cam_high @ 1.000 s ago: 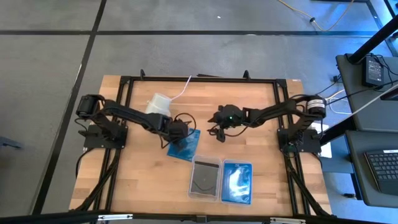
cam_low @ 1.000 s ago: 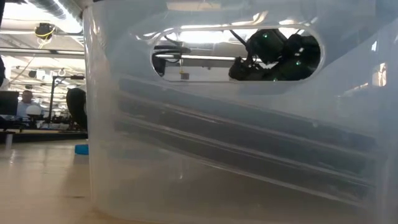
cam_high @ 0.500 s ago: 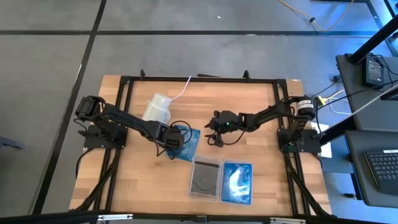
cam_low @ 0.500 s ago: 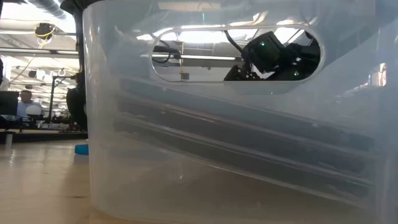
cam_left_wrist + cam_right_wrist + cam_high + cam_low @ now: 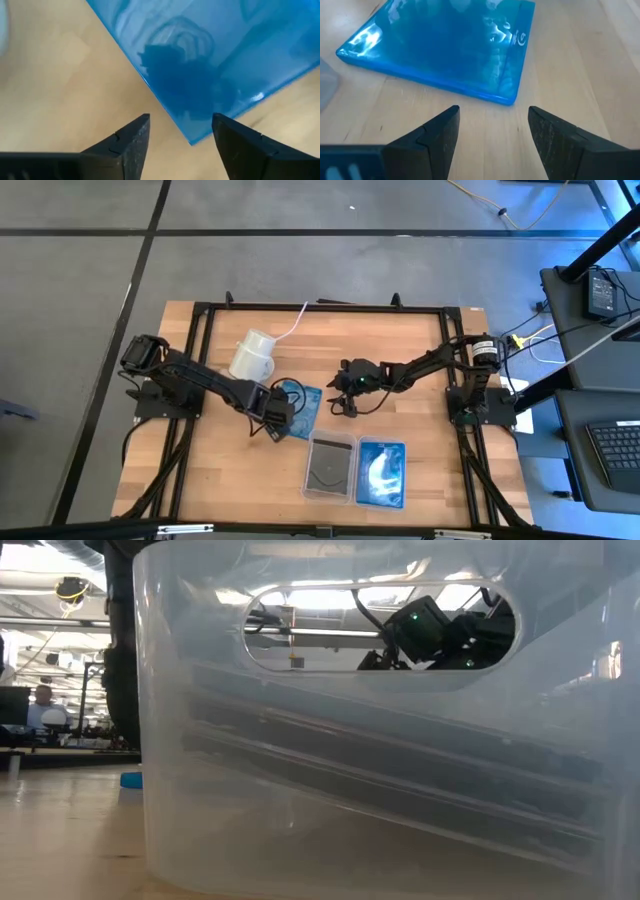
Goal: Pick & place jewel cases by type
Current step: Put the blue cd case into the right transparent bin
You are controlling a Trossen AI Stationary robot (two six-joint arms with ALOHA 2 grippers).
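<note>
High view: wooden table (image 5: 400, 340) on grey floor (image 5: 80, 280); left fingers (image 5: 131, 145) and right fingers (image 5: 437, 132) apart near blue case (image 5: 440, 45).

The flat, translucent blue plastic jewel case (image 5: 300, 408) lies on the wooden slatted table (image 5: 400, 340) near its centre. The white cylindrical cup (image 5: 251, 356) lies behind it, to the left. Two clear, deep plastic bins (image 5: 331, 466) (image 5: 382, 474) sit side by side in front, each holding cases.
</note>
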